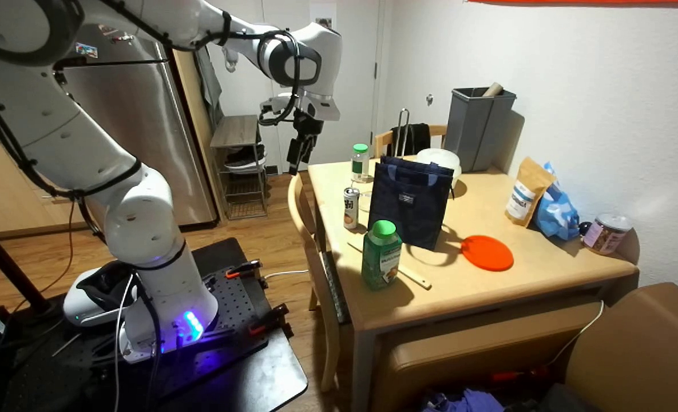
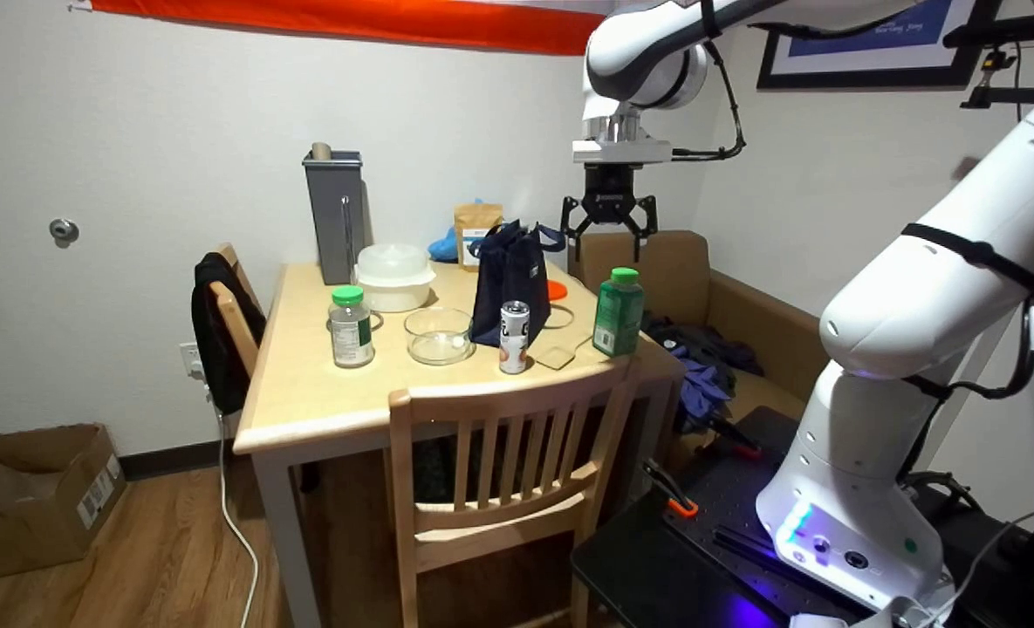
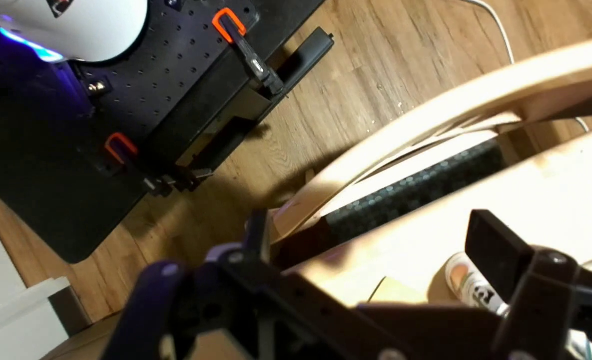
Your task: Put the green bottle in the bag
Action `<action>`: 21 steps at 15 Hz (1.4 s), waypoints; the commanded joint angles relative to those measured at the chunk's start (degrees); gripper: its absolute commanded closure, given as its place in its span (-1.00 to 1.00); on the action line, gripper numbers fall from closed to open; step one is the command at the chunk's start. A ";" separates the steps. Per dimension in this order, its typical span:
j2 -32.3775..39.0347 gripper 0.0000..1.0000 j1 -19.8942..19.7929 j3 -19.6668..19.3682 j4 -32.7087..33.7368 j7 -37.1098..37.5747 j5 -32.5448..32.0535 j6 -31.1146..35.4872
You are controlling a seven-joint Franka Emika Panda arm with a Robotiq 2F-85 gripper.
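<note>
Hand [image 2: 607, 249], empty, spread wide; green bottle [image 2: 619, 314], upright, lower than it, sideways offset hard to judge; best centred above first, then lowered plumb and closed about the bottle's middle.

Rounded white arm [image 1: 81, 143], black straps [image 2: 975, 250], cables [image 1: 297, 71]; black pincer [image 2: 607, 249]; blue-lit base [image 2: 874, 523].

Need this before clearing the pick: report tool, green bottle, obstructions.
Tool open, holding nothing. Green bottle upright on table, outside bag. Pale handle lies beside bottle, might get in the way.
</note>
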 commanded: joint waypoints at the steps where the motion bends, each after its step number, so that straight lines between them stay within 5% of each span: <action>1: 0.60 -1.00 -2.00 -3.36 0.65 4.40 0.31 2.57; 7: -0.85 -1.00 -1.09 -5.06 0.04 0.91 1.16 2.22; 15: 10.97 -1.00 -4.78 -7.28 4.47 18.23 -0.08 14.35; 21: 20.02 -1.00 -5.52 -12.06 9.97 28.65 -4.22 15.18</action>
